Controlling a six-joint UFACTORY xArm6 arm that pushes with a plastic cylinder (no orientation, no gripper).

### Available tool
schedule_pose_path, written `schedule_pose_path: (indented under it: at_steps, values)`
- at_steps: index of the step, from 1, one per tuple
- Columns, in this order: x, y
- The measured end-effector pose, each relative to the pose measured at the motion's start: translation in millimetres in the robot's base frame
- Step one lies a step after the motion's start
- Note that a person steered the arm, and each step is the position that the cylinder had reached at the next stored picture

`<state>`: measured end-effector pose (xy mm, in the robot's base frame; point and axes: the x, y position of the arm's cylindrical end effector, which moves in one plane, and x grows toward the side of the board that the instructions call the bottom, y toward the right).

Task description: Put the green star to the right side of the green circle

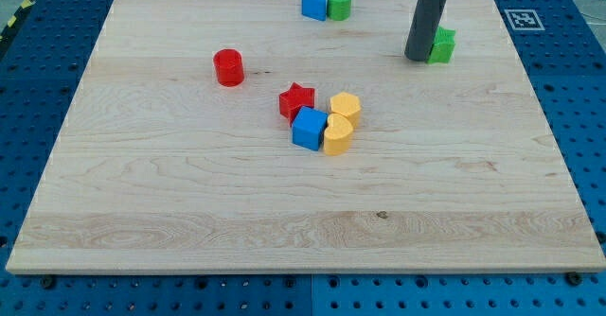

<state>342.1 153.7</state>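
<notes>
The wooden board (pixel 189 212) is a pale rectangle with visible grain, lying on a blue perforated surface (pixel 578 117). Near the view's top edge a blue block (pixel 313 4) and the green circle (pixel 339 3) sit touching, blue on the view's left. Toward the view's upper right the green star (pixel 442 45) lies with my tip (pixel 418 57) touching its left side. A red cylinder (pixel 228 67) stands alone at the view's left of centre. In the middle four blocks cluster tightly: a red star (pixel 296 99), a blue cube (pixel 309 129) just below it, and two yellow blocks, the upper one (pixel 346 106) and the lower one (pixel 338 134), to their right.
</notes>
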Motion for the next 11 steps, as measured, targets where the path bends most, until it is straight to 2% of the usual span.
schedule_pose_path:
  at_steps: [1, 2, 3, 5, 8, 9, 10, 11]
  values:
    - [49, 4]
    - [38, 41]
    - [-3, 48]
    - [-66, 18]
    - [-93, 14]
    - [-94, 8]
    - [-75, 7]
    - [-6, 7]
